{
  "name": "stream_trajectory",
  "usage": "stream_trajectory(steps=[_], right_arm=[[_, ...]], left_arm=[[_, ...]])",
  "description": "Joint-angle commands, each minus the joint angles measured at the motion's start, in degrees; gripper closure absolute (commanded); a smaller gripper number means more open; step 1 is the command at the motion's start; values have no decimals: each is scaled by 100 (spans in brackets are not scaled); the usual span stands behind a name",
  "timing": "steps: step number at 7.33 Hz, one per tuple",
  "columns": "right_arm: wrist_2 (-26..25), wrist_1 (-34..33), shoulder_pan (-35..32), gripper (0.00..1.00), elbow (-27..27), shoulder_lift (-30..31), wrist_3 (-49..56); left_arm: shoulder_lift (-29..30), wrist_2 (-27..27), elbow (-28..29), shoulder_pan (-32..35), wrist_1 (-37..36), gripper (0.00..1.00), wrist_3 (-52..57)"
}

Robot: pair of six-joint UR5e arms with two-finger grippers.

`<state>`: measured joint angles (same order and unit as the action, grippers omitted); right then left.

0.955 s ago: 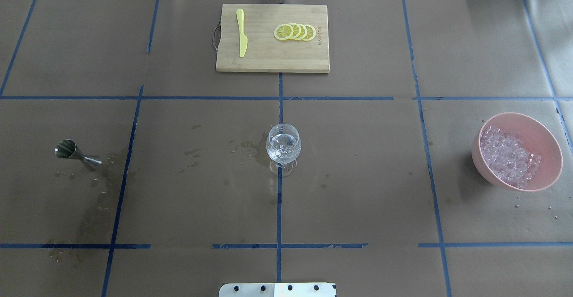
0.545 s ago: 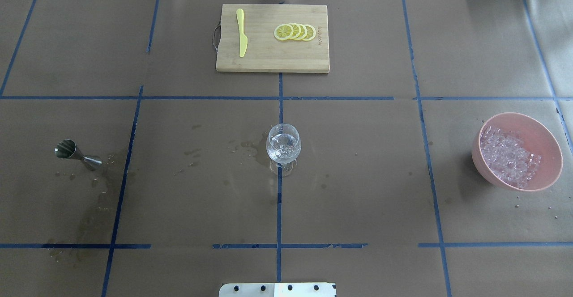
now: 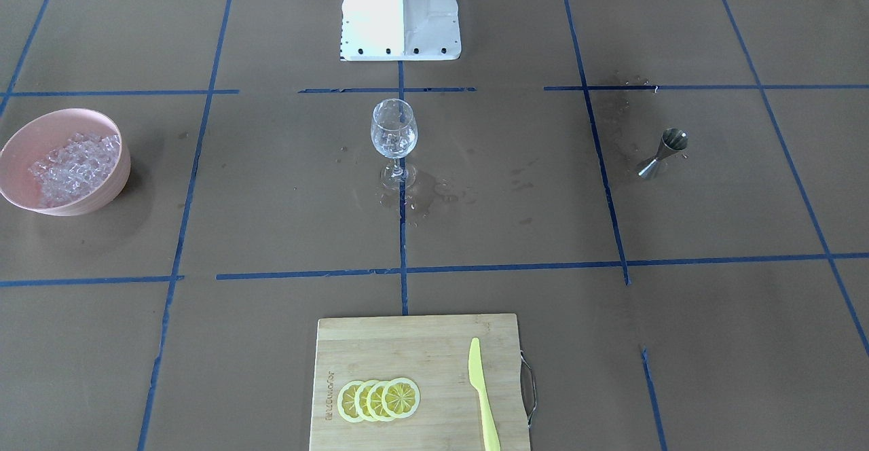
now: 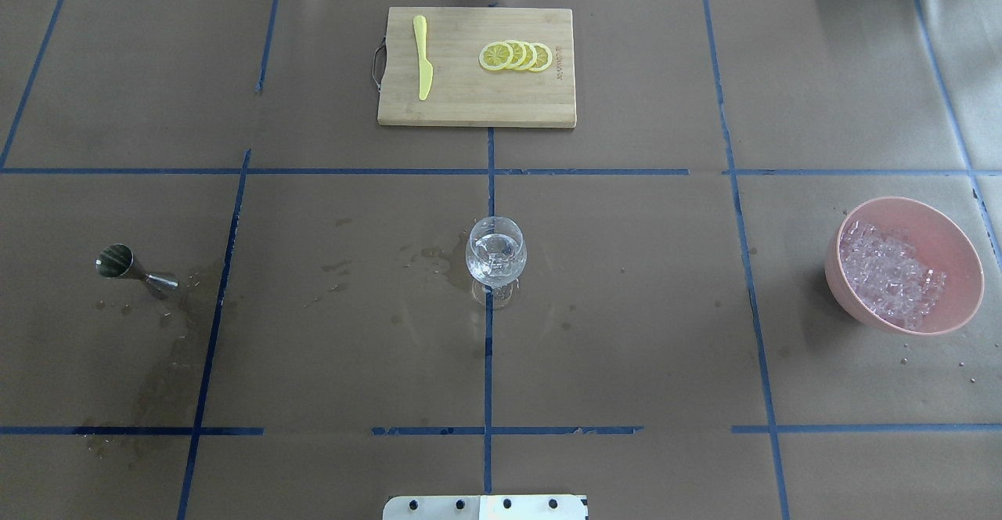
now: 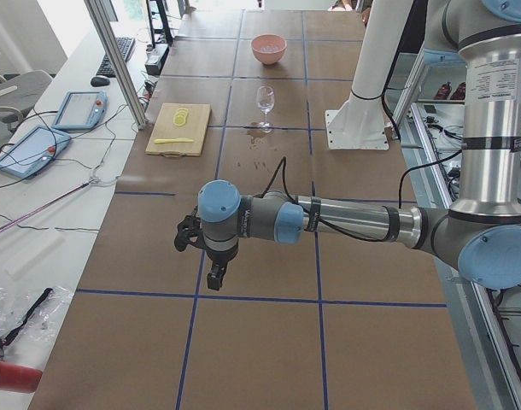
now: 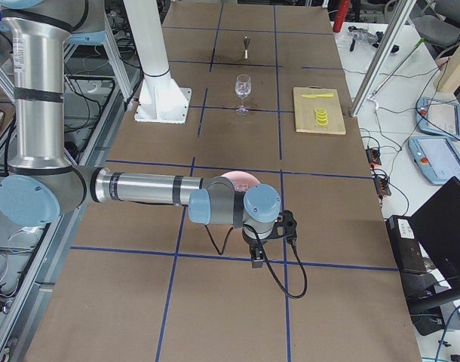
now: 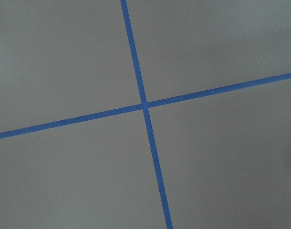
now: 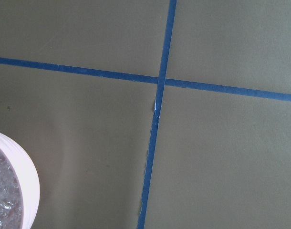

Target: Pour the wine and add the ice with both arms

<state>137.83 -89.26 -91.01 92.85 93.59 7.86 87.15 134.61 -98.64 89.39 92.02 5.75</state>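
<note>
A clear wine glass (image 4: 495, 258) stands upright at the table's middle with clear glassy contents in its bowl; it also shows in the front view (image 3: 394, 132). The ice (image 4: 888, 273) fills a pink bowl (image 4: 943, 218) at the right. A steel jigger (image 4: 129, 268) stands at the left. Neither arm is in the overhead or front view. The left gripper (image 5: 213, 278) hangs over bare paper far off the left end. The right gripper (image 6: 256, 256) hangs just beyond the bowl (image 8: 26, 176). I cannot tell whether either is open or shut.
A wooden cutting board (image 4: 477, 109) at the far middle carries lemon slices (image 4: 517, 55) and a yellow knife (image 4: 423, 58). Wet stains (image 4: 438, 258) mark the paper beside the glass and around the jigger. The white robot base (image 3: 400, 9) stands at the near edge.
</note>
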Motion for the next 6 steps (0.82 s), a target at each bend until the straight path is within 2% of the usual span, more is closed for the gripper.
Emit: stream_trajectory(steps=[1,3,6], right_arm=[[16,-12,-4,0,-30,-42,-4],[-28,-82,5,0,-21,-139,-4],[-194,-83,215,0,-3,-235,-22]], left_arm=[[-5,-23,56,-1,-17,0,-4],[-5,-32,47,-1,-61,0,-4],[56,-23,-14,-1,-647,0,-4]])
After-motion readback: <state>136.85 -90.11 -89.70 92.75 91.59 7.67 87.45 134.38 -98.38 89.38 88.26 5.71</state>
